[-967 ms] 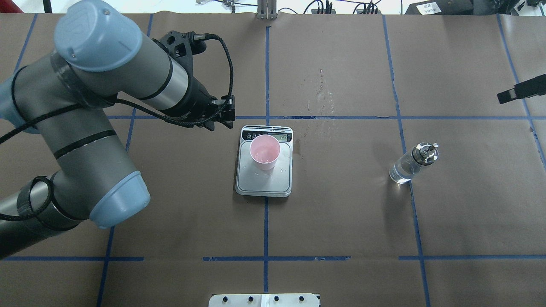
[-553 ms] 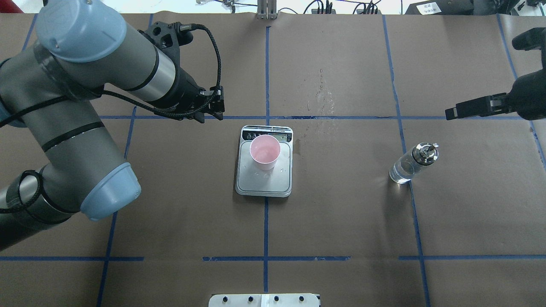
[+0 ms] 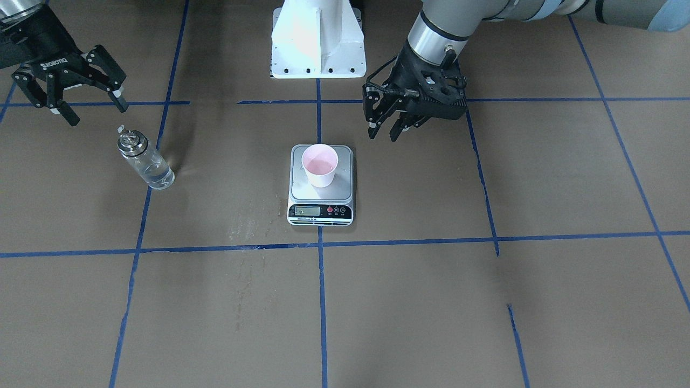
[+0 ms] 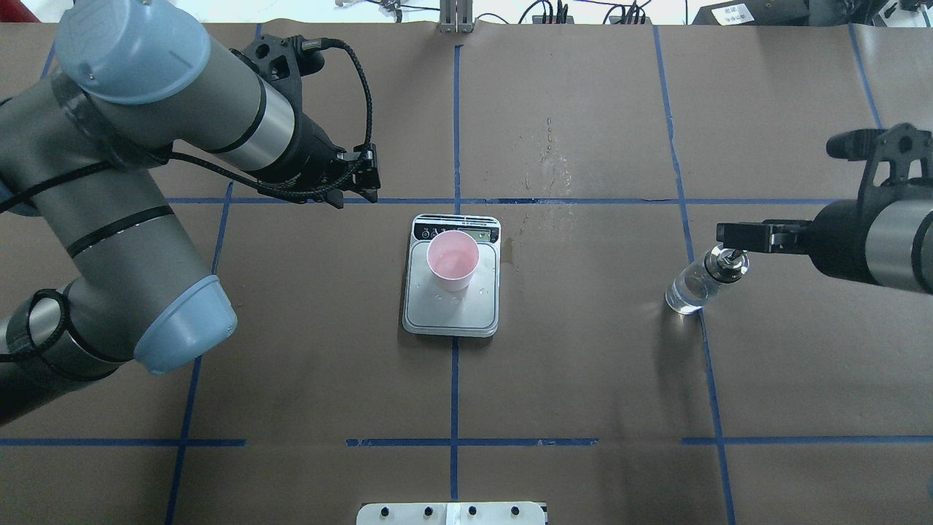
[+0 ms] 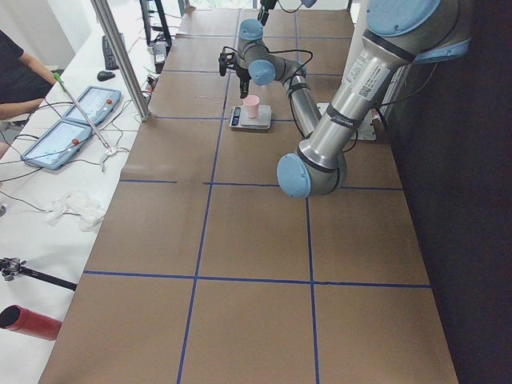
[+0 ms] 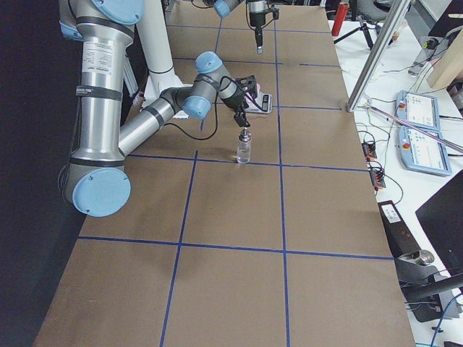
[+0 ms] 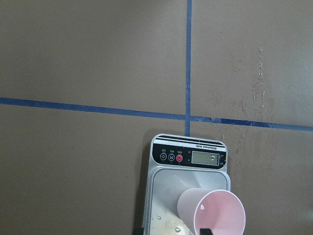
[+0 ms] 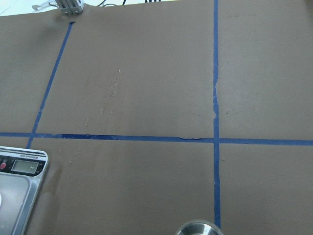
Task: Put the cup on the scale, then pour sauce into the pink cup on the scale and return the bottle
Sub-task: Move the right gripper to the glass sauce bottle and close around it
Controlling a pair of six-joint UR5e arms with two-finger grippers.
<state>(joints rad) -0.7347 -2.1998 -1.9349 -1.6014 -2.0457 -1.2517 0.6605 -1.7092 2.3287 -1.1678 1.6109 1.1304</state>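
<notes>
The pale pink cup (image 4: 453, 259) stands upright on the silver scale (image 4: 452, 315) at the table's middle; both also show in the front view, cup (image 3: 320, 164) and scale (image 3: 321, 211). The clear glass bottle (image 4: 691, 290) with its silver cap stands on the right, with clear sauce low inside it. My right gripper (image 4: 730, 236) is open and empty, raised just above and behind the bottle's cap; the front view (image 3: 96, 112) shows its jaws wide apart. My left gripper (image 3: 384, 131) is open and empty, left of and behind the scale. The cup (image 7: 215, 213) sits low in the left wrist view.
Wet spots mark the brown paper (image 4: 550, 168) beyond the scale. Blue tape lines cross the table. The robot's white base (image 3: 317, 37) is at the near side. A side bench with tablets (image 5: 72, 120) lies beyond the far edge.
My right arm has come in from the right edge to just over the bottle. My left arm has barely moved. Cup and bottle have not moved.
</notes>
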